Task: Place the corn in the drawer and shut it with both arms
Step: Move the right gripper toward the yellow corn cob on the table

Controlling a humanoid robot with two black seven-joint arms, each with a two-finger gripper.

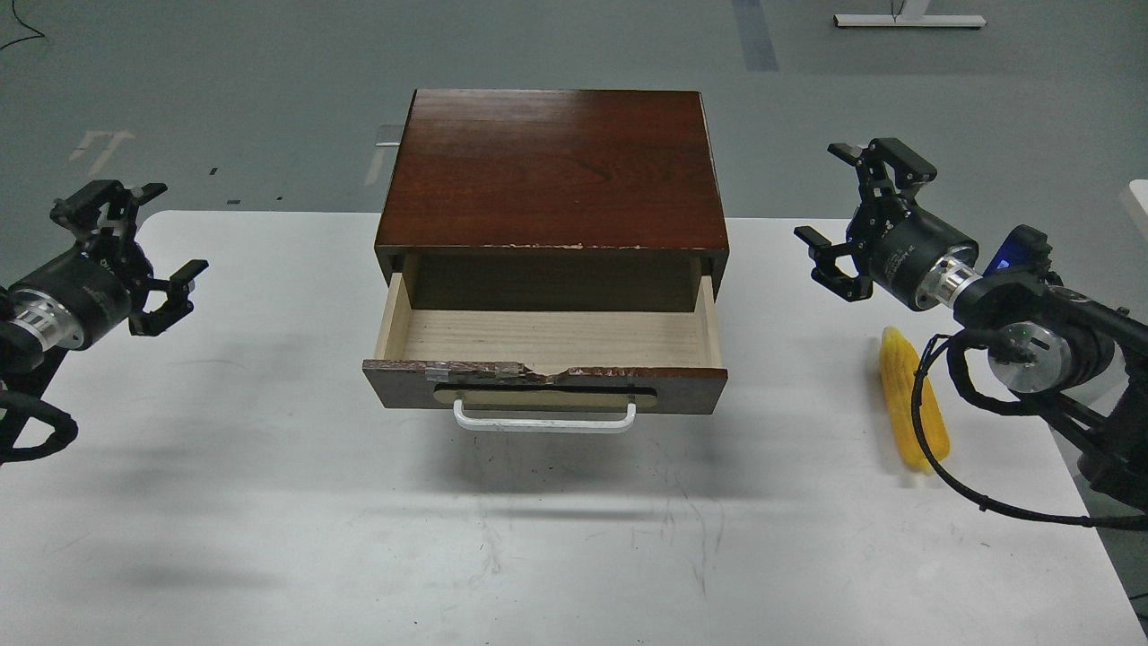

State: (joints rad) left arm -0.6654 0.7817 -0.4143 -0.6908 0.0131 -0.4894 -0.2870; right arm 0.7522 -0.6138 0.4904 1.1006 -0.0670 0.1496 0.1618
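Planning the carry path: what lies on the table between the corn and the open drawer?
Nothing: in the head view, only bare white table lies between the corn and the drawer. The right hand hangs above that stretch, open.

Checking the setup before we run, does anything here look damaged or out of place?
Yes. The top edge of the drawer front is chipped near the middle and patched with tape, above the white handle. The cabinet top also has flaked finish along its front edge. The corn lies intact on the table.
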